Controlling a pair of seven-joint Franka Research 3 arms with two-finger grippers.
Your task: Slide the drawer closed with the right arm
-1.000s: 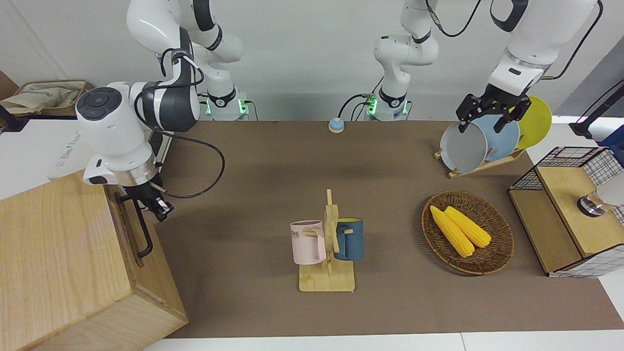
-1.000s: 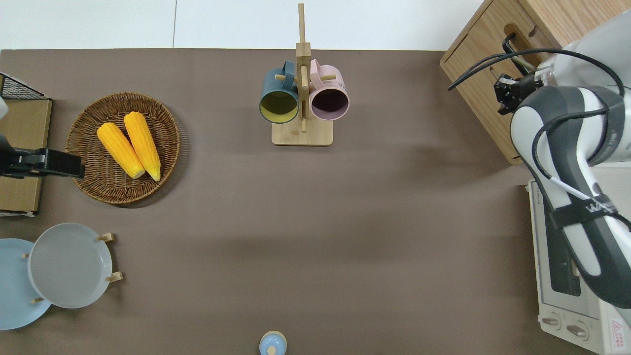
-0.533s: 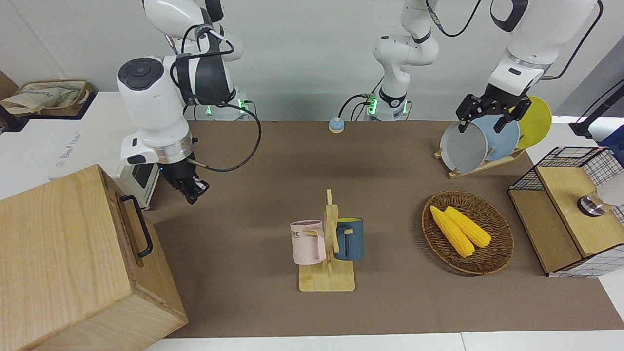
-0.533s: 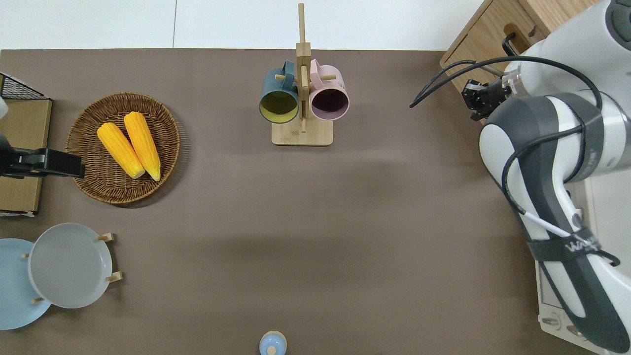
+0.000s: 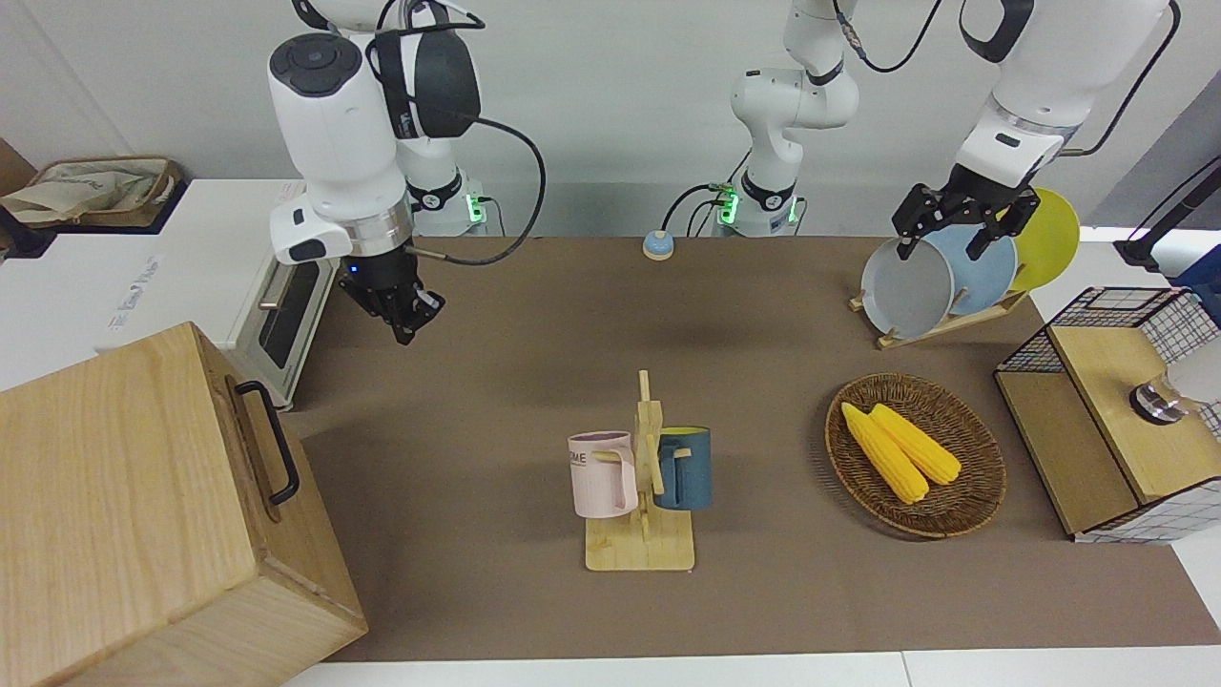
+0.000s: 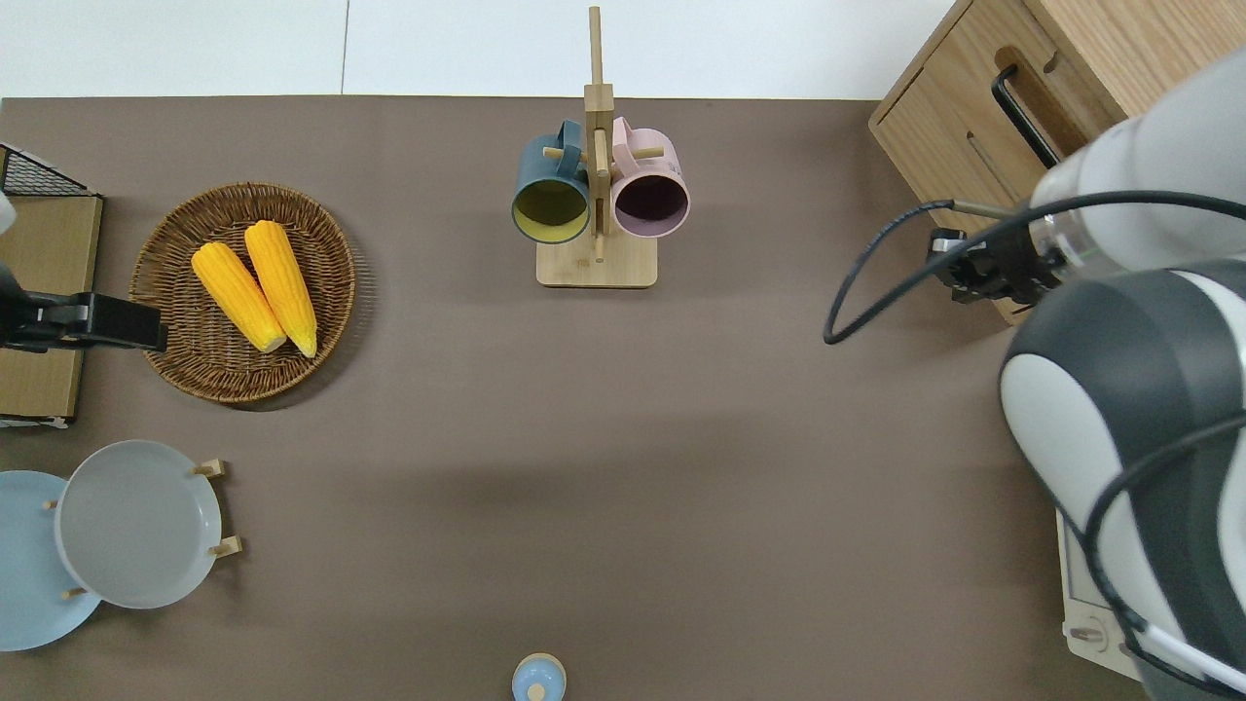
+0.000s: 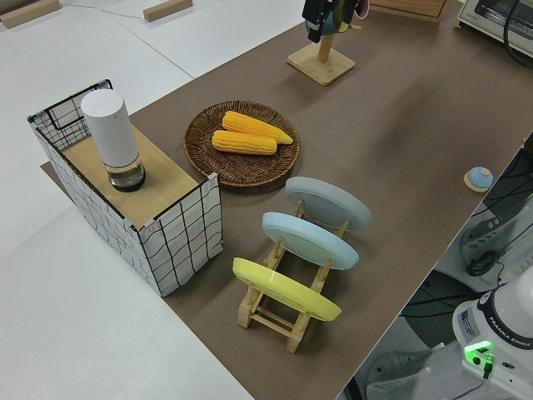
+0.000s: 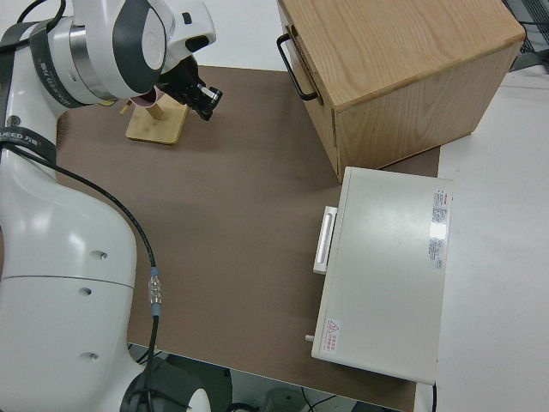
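Note:
The drawer (image 5: pixel 256 448) sits flush in the front of the pale-wood cabinet (image 5: pixel 114 515) at the right arm's end of the table. Its black bar handle (image 6: pixel 1024 115) is free, also clear in the right side view (image 8: pixel 296 62). My right gripper (image 5: pixel 410 322) hangs shut and holds nothing, with a blue light on its wrist. From overhead the right gripper (image 6: pixel 959 276) is over the brown table mat, just off the cabinet's corner nearest the robots and apart from the handle. The left arm is parked, its gripper (image 5: pixel 942 246) open.
A white oven (image 8: pixel 386 266) stands beside the cabinet, nearer to the robots. A mug rack (image 5: pixel 641 496) with two mugs is mid-table. A wicker basket (image 5: pixel 973 496) of corn, a plate rack (image 5: pixel 940 277) and a wire-mesh box (image 5: pixel 1116 410) are at the left arm's end.
The right gripper has drawn back from the drawer handle, rising and moving toward the robots and the table's middle. The drawer front looks the same throughout. The left arm has not moved.

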